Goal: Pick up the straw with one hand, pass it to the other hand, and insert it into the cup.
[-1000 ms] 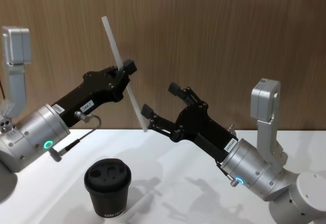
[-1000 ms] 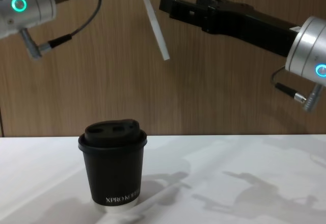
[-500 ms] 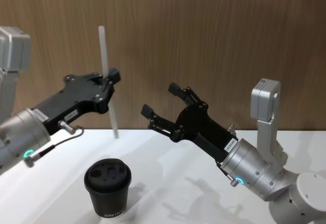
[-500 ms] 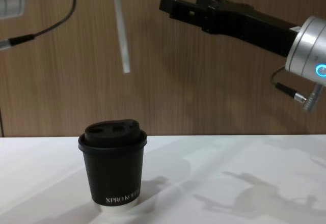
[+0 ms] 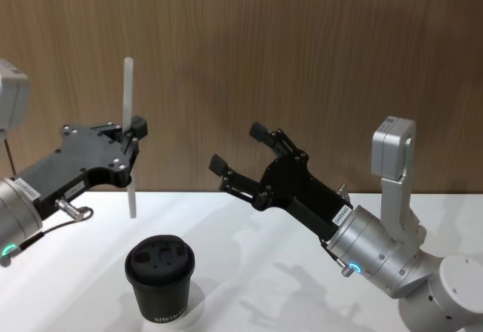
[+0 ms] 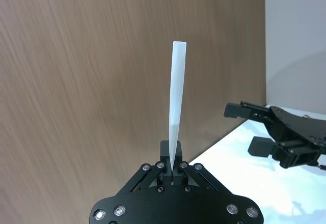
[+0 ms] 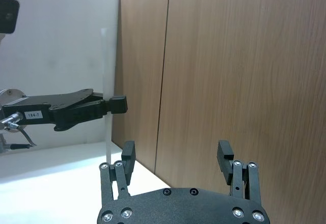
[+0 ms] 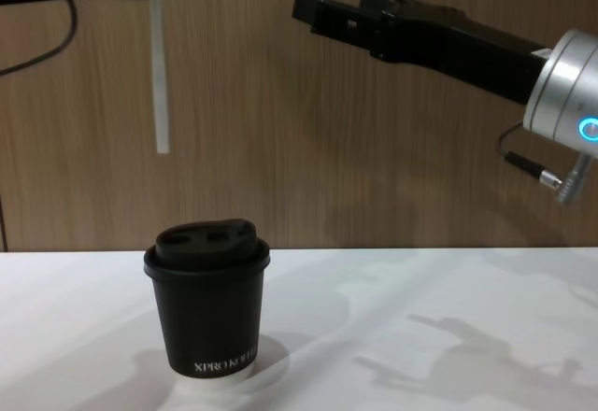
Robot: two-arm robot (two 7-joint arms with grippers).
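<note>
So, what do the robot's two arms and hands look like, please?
Both the left hand and right hand are flat, black and two-fingered, each with a small white label. They sit on silver round wrists with a glowing teal ring, and a thin black cable ends in a silver plug.

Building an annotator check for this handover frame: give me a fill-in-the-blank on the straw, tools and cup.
The left tool holds the straw ___, clear of the cup.
The right tool is ___ and holds nothing.
The cup stands on the white table with its lid ___.
Missing words: upright; open; on.
</note>
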